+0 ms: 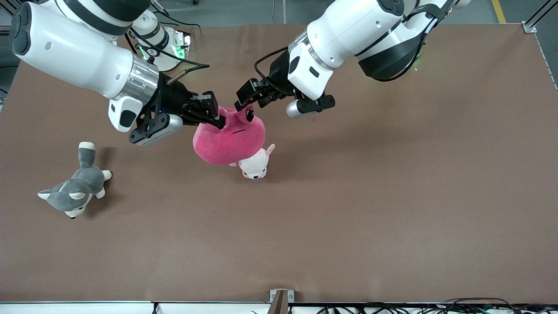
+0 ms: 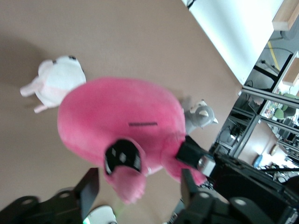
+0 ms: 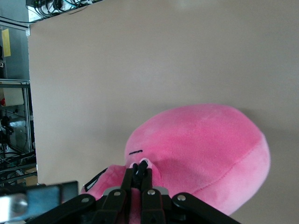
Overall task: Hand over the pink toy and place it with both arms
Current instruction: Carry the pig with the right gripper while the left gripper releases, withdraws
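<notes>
Two bulky glossy white arms, black joint bands, ribbed silver wrist ring on the right arm (image 1: 87, 56), black cables looping along both, left arm (image 1: 348, 35) with white wrist housing, black two-finger grippers, grey camera pods

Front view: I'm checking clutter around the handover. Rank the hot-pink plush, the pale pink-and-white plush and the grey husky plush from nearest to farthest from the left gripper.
1. Hot-pink plush: at the left gripper, whose open fingers straddle its ear.
2. Pale pink-and-white plush: on the table, just nearer the camera.
3. Grey husky plush: toward the right arm's end.
</notes>
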`<state>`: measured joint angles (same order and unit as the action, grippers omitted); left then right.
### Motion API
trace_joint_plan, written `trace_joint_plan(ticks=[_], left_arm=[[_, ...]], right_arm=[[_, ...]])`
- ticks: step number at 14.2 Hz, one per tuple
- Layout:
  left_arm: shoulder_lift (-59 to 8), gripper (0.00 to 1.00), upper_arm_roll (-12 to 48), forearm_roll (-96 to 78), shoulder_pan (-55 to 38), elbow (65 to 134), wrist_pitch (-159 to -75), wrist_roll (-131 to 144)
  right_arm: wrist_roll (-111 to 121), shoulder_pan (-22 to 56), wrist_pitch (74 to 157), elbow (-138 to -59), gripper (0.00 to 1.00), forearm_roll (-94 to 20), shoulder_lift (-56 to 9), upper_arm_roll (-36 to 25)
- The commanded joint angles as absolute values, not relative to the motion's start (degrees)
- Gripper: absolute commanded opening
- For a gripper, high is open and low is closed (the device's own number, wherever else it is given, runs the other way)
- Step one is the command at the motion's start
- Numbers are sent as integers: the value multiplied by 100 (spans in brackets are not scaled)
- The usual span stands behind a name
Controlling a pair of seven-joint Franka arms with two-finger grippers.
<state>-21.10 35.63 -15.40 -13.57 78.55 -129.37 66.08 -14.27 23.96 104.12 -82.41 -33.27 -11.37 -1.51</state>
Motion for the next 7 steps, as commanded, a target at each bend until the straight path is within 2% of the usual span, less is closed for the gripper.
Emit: trace_joint_plan(ticks=[1,3,7], left_arm=[[-1978,100,3542,-847,-1083,7840,-12806,6645],[-1776,100,3542,-118,-784,7997,-12552,6636],[-1311,98,3542,299,-20,8042,-11166,5699]], right_arm=[[-1441,1804,10064,-8139,0,-3313,-1178,-141],[-1424,1417,10028,-8147,0,-3305,-1239,-141],[-1406,783,10020,-8147,0,-3313,-1599,-132]])
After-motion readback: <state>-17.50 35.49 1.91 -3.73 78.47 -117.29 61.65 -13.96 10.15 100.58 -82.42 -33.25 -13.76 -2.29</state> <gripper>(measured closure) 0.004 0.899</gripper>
